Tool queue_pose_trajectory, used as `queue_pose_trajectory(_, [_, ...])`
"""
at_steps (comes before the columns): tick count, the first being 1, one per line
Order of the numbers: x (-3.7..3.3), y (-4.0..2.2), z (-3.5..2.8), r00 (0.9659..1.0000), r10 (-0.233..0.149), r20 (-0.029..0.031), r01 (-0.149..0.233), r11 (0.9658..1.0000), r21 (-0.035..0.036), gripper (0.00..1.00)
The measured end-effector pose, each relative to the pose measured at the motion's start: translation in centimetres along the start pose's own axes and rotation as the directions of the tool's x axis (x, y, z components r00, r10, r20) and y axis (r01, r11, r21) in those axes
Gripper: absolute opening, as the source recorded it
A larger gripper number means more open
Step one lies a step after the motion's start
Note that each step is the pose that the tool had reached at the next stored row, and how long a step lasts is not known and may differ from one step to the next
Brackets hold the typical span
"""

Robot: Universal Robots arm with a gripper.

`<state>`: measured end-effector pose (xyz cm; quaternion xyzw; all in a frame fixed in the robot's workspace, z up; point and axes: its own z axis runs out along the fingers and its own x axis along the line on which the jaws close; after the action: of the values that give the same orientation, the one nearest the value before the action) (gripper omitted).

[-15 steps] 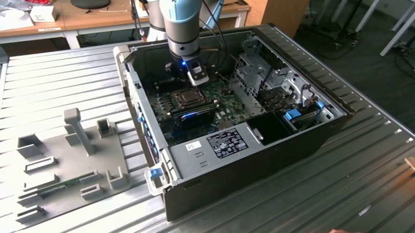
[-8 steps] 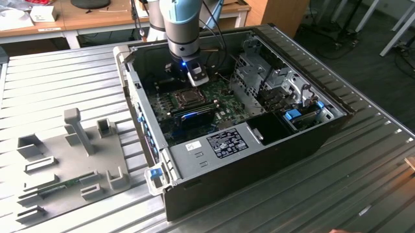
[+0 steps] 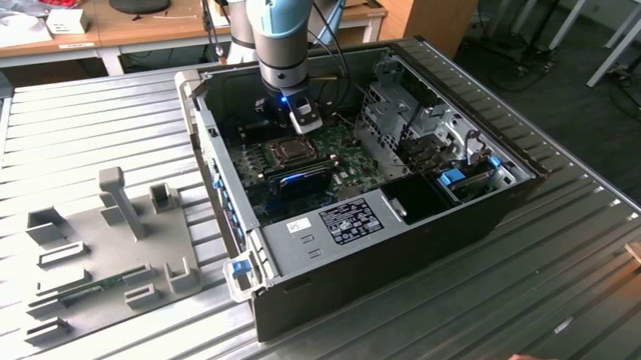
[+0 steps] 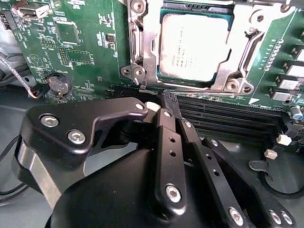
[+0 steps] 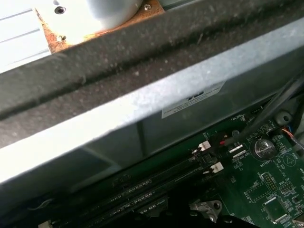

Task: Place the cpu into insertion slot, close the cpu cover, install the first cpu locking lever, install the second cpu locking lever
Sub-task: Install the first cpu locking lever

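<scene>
Hanging inside the open computer case (image 3: 421, 225), the arm (image 3: 278, 45) reaches down over the green circuit board (image 3: 300, 169), and the gripper (image 4: 164, 107) sits just beside the insertion slot (image 4: 142, 57), over the long black memory slots (image 4: 223, 118) that run along one edge of it.

Gripper: in the second wrist view its black fingers (image 4: 168, 142) lie pressed together with no gap between the tips and nothing held between them, so clenched and empty. The tip is close to the slot's near edge; whether it touches the metal there cannot be told.

The cpu (image 4: 192, 45) lies flat in the insertion slot, pale grey top facing up, square to the socket. The cpu cover (image 4: 244, 52), a silvery frame with a cut-out middle, lies down around the cpu, its rim framing the chip on the sides that show. Screws sit at the slot's corners nearest the gripper.

A round coin battery (image 4: 58, 84) sits on the board well to one side of the slot.

In the exterior view the slot (image 3: 290, 148) lies directly below the arm's wrist, near the middle of the case. The case rests on a ribbed metal table (image 3: 90, 127); a grey fixture plate (image 3: 110, 247) lies on the table toward the exterior view's left of the case, apart from it.

The first wrist view takes in the case's grey wall (image 5: 156, 109), with memory slots and a strip of board below it.
</scene>
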<state>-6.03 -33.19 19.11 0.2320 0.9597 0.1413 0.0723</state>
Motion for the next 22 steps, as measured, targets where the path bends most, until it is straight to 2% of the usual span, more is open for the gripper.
queue_pose_trajectory(4, [-0.01, 0.03, -0.11, 1.0000, 0.000, 0.0002, 0.000, 1.0000, 0.0001, 0.10])
queue_pose_trajectory(12, [-0.06, 0.26, -0.78, 1.0000, 0.000, 0.0000, 0.000, 1.0000, 0.0001, 0.10])
queue_pose_trajectory(22, [-0.02, 0.33, -0.81, 1.0000, 0.009, 0.0033, -0.009, 1.0000, 0.0006, 0.10])
